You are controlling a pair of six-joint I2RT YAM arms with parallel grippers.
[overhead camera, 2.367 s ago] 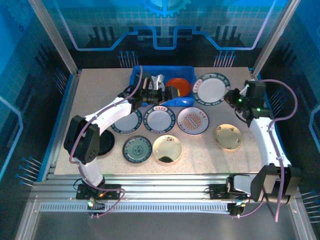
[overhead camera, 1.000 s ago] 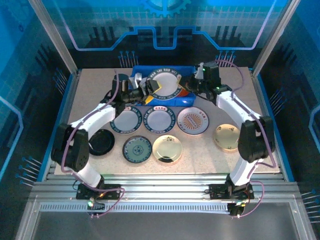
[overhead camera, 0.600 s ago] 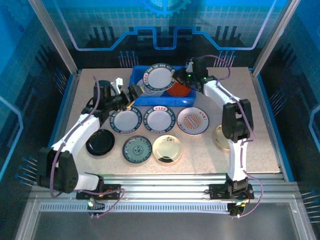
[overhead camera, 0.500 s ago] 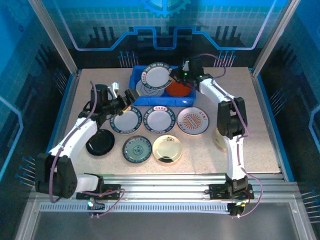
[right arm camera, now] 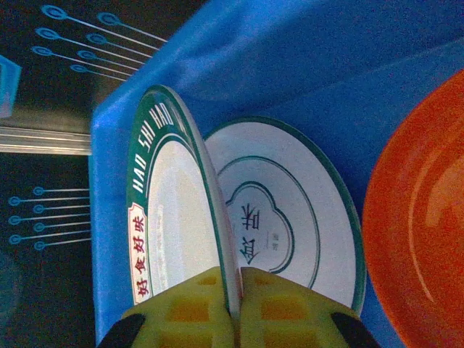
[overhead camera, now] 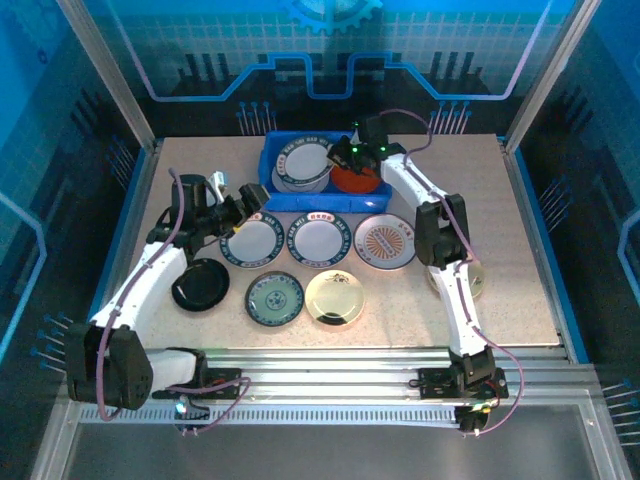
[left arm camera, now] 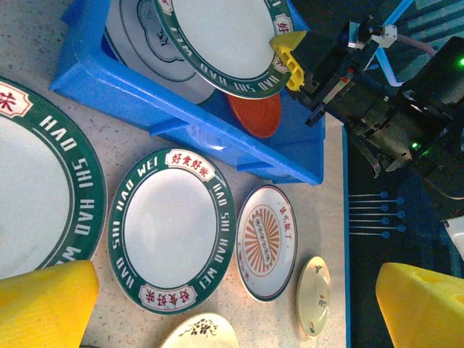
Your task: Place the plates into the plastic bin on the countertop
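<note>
Right end effector, extended, gripping tilted plate

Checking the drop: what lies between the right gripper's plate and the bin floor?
Right wrist view: a white plate lies in the bin under the held plate.

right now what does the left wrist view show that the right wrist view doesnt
Left wrist view: the countertop with a green-rimmed plate, a sunburst plate and a cream plate on it. Right wrist view: both pads of the right claw closed on the rim of the held plate, seen edge-on. Both: the held plate, the blue bin, an orange plate and a white plate inside it.
</note>
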